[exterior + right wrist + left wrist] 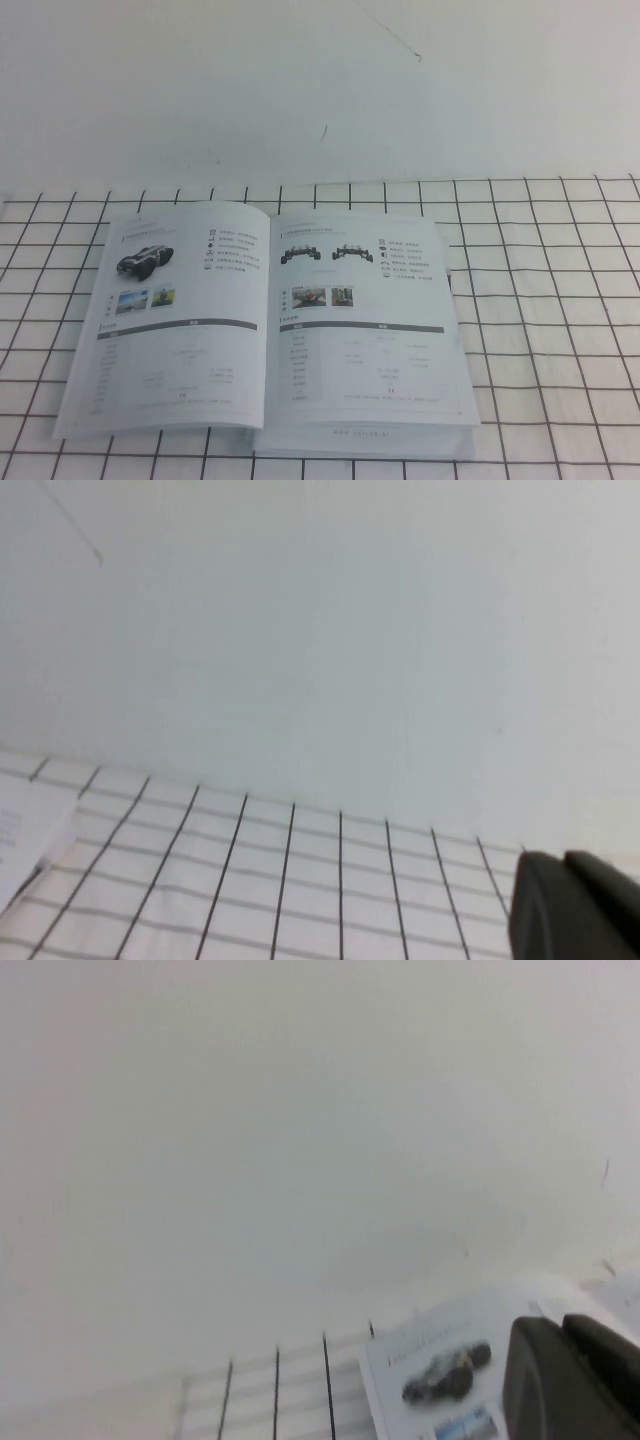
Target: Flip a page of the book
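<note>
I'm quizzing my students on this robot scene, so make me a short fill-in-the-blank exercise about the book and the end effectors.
1. The book lies ____ on the checked cloth.
2. The page with two dark chassis is on the robot's ____ side of the spine.
3. In the high view, ____ end effector is visible.
4. The left end effector shows in its wrist view near the page with ____ black wheeled robot; the right end effector is over bare cloth.

Missing words: open; right; neither; one

Thick white book (265, 340) lies open and flat on the gridded cloth. Its right-hand page (365, 325) shows two dark chassis.
</note>
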`<state>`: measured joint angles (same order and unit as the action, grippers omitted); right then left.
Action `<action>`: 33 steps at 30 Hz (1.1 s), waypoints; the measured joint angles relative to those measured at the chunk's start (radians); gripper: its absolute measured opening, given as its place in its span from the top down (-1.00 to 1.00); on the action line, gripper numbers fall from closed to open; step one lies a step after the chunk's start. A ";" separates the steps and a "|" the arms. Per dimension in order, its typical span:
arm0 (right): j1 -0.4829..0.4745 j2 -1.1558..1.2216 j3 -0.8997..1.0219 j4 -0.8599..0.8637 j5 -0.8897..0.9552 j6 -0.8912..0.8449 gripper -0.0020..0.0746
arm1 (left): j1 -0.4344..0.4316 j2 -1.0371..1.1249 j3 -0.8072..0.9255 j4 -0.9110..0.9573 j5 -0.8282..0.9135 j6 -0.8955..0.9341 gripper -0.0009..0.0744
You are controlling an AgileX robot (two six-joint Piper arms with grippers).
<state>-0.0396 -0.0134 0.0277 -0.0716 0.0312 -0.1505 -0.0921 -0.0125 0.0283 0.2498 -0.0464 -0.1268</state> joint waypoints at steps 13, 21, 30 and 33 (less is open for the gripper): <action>0.000 0.000 0.000 0.007 -0.307 0.011 0.95 | 0.000 0.000 0.000 0.171 -0.597 0.003 0.98; 0.000 0.000 0.000 0.029 -0.502 0.224 0.95 | 0.000 0.000 0.000 0.157 -0.683 -0.229 0.98; 0.000 0.000 -0.044 -0.072 -0.300 0.343 0.95 | 0.000 -0.001 -0.091 -0.043 -0.260 -0.375 0.98; 0.000 0.000 -0.134 -0.081 -0.076 0.377 0.95 | 0.000 -0.001 -0.213 -0.061 0.069 -0.396 0.98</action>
<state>-0.0396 -0.0134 -0.1064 -0.1528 -0.0448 0.2264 -0.0921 -0.0132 -0.1846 0.1884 0.0228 -0.5230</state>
